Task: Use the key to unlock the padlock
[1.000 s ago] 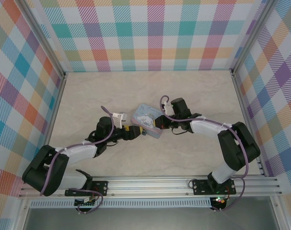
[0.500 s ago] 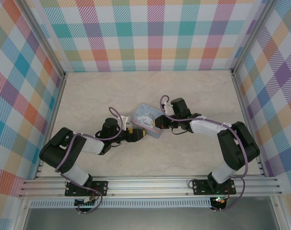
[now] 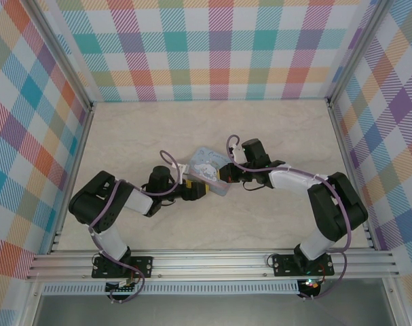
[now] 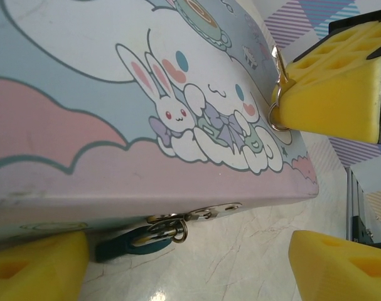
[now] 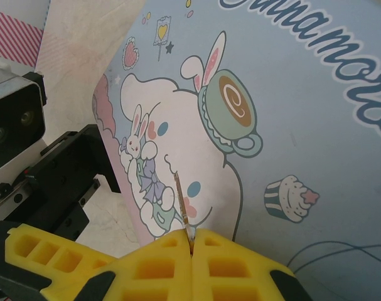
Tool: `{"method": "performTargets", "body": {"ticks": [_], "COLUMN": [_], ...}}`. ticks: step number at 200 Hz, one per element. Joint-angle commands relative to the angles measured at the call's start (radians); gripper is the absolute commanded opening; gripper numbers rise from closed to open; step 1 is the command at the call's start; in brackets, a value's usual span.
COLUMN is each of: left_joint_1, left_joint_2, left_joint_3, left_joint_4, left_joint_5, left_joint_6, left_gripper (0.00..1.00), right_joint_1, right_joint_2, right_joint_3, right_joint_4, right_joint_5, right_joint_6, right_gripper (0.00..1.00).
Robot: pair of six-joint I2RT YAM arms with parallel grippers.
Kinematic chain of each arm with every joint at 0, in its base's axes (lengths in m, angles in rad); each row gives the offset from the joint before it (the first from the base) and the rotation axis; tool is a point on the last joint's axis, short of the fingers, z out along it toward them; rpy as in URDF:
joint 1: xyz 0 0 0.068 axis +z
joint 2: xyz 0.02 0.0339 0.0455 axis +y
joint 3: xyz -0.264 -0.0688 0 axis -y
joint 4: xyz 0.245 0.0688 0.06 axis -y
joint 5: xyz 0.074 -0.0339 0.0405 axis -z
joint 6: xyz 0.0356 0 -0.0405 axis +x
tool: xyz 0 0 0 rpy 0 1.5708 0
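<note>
Right gripper is pressed fully closed, its yellow foam pads meeting on the key, whose thin blade sticks straight out ahead of the fingertips. Just beyond that blade lies the lid of the pale blue tin, printed with a white rabbit, a cup and a cupcake; whether the tip touches the lid I cannot tell. Further ahead of this gripper, past the tin's edge, sit the black frame and wrist camera of the left arm.

Left gripper stands with its jaws wide apart and has hold of nothing. Between its two yellow pads, close against one and well apart from the other, the padlock lies low by the desk, its dark body joined by a thin silvery shackle to the metal hasp on the tin's front wall. The tin's lid rises directly ahead of this gripper, and at the lid's far edge the right gripper's pads show with a bit of the key's metal at their tip.

From above, the two grippers flank the tin from opposite sides, near the middle of the desk, with plaid walls well beyond them.
</note>
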Motion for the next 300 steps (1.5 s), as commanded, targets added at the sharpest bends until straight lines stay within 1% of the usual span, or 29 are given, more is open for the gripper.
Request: {"method": "performTargets", "body": {"ticks": [1,27,76,140,177,217,265,300], "left_joint_1": [-0.025,-0.038,-0.043,-0.045,-0.054,-0.060,-0.072,-0.084], "left_joint_2": [0.028,0.046,0.058,0.015,0.012,-0.005,0.013,0.017], "left_joint_3": [0.027,0.035,0.051,0.045,0.058,0.048,0.051,0.047], "left_joint_4": [0.045,0.044,0.024,0.005,0.031,0.035,0.067,0.081], "left_joint_5": [0.012,0.025,0.063,0.034,0.050,0.039,0.034,0.011], "left_joint_6": [0.041,0.047,0.030,-0.050,-0.119,-0.157,-0.246,-0.271], "left_gripper": [0.82,0.79,0.66,0.66,0.65,0.64,0.63,0.63], "right_joint_1": [-0.004,-0.004,-0.004,-0.004,-0.004,-0.004,-0.004,-0.004], "right_joint_2": [0.015,0.018,0.008,0.014,0.016,0.015,0.017,0.021], "right_joint_3": [0.002,0.008,0.003,0.001,-0.002,-0.002,0.002,0.004], "right_joint_4": [-0.028,-0.041,-0.056,-0.038,-0.035,-0.034,-0.034,-0.035], "right_joint_5": [0.008,0.021,0.037,0.026,0.026,0.025,0.022,0.020], "right_joint_6": [-0.002,-0.001,0.003,0.006,0.004,0.002,0.002,0.001], "right_gripper": [0.00,0.00,0.00,0.00,0.00,0.00,0.00,0.00]}}
